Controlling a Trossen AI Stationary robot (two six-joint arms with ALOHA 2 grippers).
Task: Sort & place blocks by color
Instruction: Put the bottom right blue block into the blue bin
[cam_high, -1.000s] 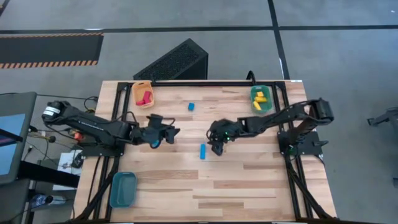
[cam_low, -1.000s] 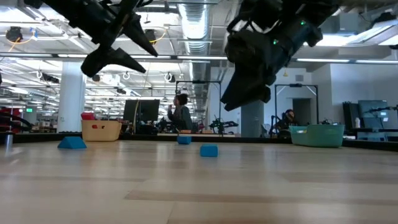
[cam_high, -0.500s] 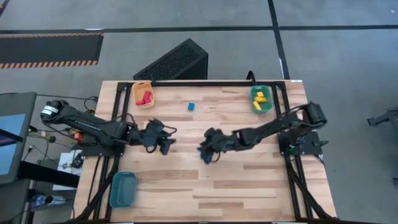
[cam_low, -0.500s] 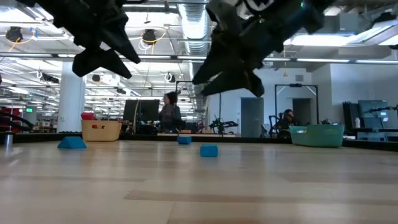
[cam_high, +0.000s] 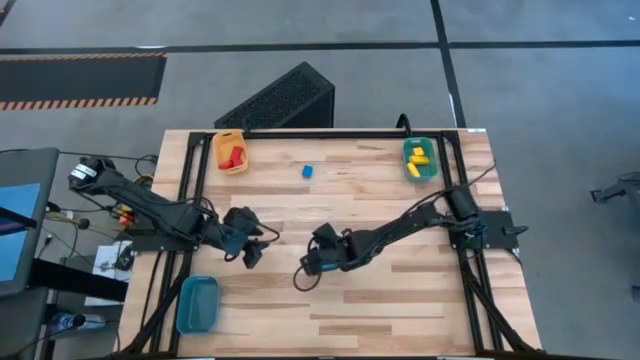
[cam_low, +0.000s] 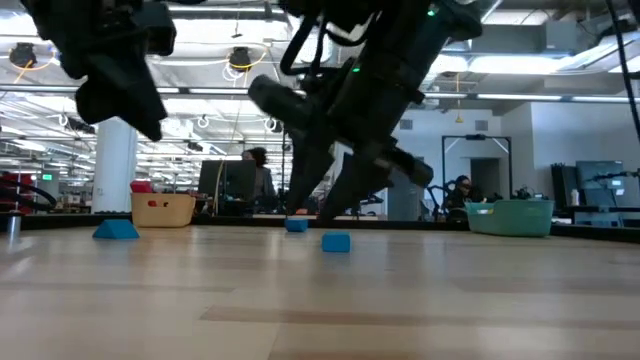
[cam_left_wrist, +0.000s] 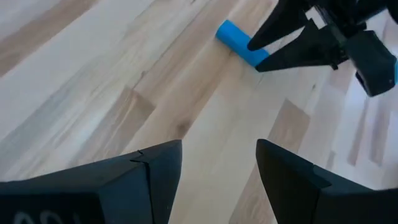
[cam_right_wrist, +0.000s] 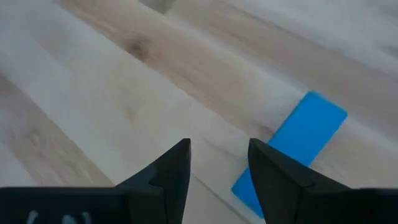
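A blue bar block (cam_right_wrist: 300, 142) (cam_left_wrist: 241, 43) (cam_low: 336, 242) lies flat on the wooden table; in the high view my right arm mostly covers it. My right gripper (cam_right_wrist: 217, 155) (cam_high: 304, 274) (cam_low: 312, 205) is open. It slants down just above one end of the bar, which lies beside one finger, not in the gap. My left gripper (cam_left_wrist: 217, 162) (cam_high: 250, 250) (cam_low: 118, 95) is open and empty, hovering to the left of the bar. A small blue cube (cam_high: 307, 171) (cam_low: 296, 226) sits nearer the far edge.
An orange bin (cam_high: 230, 151) with red blocks stands at the far left corner. A green bin (cam_high: 419, 160) with yellow blocks is at the far right. A blue bin (cam_high: 197, 303) stands near the left near edge. Bare wood lies along the near edge. People sit in the room behind.
My right gripper has swung toward the table's left and near edge, passing over the blue bar, and has dropped and tipped downward over it. My left gripper has drawn back toward the near-left. The bar and the cube have stayed where they were.
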